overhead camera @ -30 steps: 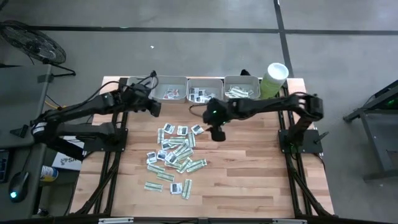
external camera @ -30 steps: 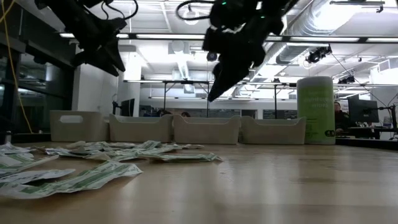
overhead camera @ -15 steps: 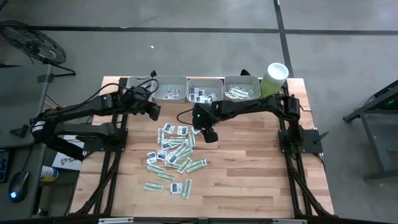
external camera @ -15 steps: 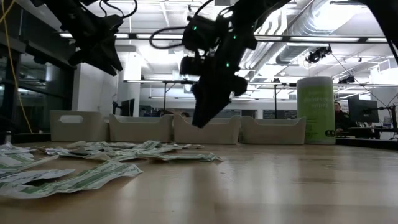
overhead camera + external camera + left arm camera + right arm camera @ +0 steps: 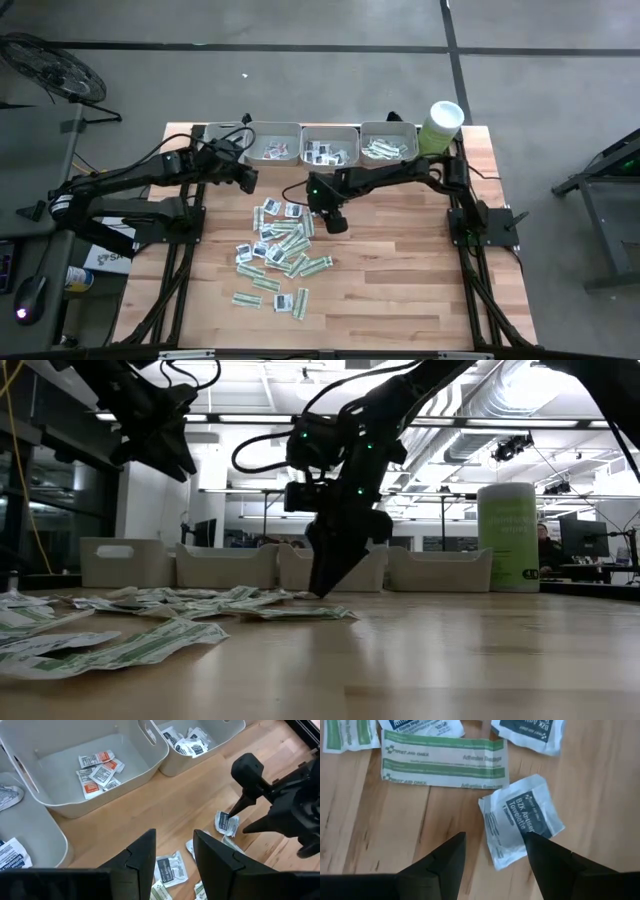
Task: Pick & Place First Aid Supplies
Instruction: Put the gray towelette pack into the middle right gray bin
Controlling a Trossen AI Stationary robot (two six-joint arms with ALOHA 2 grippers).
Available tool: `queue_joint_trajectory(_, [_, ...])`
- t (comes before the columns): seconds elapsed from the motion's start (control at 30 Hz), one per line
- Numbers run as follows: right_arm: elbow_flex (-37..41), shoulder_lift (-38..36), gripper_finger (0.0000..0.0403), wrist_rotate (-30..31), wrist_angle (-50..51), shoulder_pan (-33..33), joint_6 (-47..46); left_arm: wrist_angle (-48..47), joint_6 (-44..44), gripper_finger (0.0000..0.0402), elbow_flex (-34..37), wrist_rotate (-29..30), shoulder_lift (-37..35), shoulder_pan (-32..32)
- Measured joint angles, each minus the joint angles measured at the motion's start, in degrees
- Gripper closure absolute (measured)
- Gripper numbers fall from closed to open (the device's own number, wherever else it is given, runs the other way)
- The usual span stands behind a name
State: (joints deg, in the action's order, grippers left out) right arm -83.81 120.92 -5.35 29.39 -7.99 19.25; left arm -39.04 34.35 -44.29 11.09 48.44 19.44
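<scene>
Over the last second the right arm has swung in from mid-desk toward the heap of first aid supplies and dropped. Its right hand now hangs just above the wood at the heap's upper right edge, fingers apart and holding nothing. In the low view its tips sit almost on the desk, where a second ago they rode well above the trays. The left arm has not moved: the left hand hovers near the tray row at the heap's upper left, fingers apart and empty.

I judge this to be the approach for a pick. In the right wrist view the open fingers straddle a squarish white towelette sachet lying flat on the wood, slightly skewed, so closing on it looks like the next call. A flat packet on bare wood gives little edge to catch, and it could slide instead of lifting.

Writing that can be read:
- The towelette sachet has a dark panel reading "BZK Antiseptic Towelette".
- Just beyond it lies a green-striped bandage strip, printed "FIRST AID ONLY" and "Adhesive Bandage".
- A neighbouring dark-panelled sachet shows "BZK", cut off by the frame.

Most of the supplies lie scattered on the desk in front of the grey trays, which already hold a few sorted packets. The left wrist view shows orange-marked sachets in one tray, their print too small to read. The green tub stands at the row's right end.
</scene>
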Motion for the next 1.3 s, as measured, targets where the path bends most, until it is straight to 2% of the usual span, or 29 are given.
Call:
queue_joint_trajectory(0.17, [0.3,0.0,0.0208,-1.1,-0.3,-0.5,-0.7,-0.1,0.0,0.0271,0.0,0.0,0.0,0.0])
queue_joint_trajectory(0.37, [0.3,0.2,0.0235,-1.6,1.6,-0.9,-1.2,-0.1,0.0,0.0271,0.0,0.0,0.0,0.0])
queue_joint_trajectory(0.6, [0.0,1.6,0.028,2.2,5.9,-0.8,-1.1,-0.2,-0.1,0.0271,0.0,0.0,0.0,0.0])
queue_joint_trajectory(1.13, [0.0,0.3,0.0394,10.4,8.3,3.5,-1.4,-1.6,-0.2,0.0271,0.0,0.0,0.0,0.0])
queue_joint_trajectory(1.3, [-1.7,-0.9,0.0397,12.0,11.2,4.5,-1.4,-1.5,-0.2,0.0271,0.0,0.0,0.0,0.0])
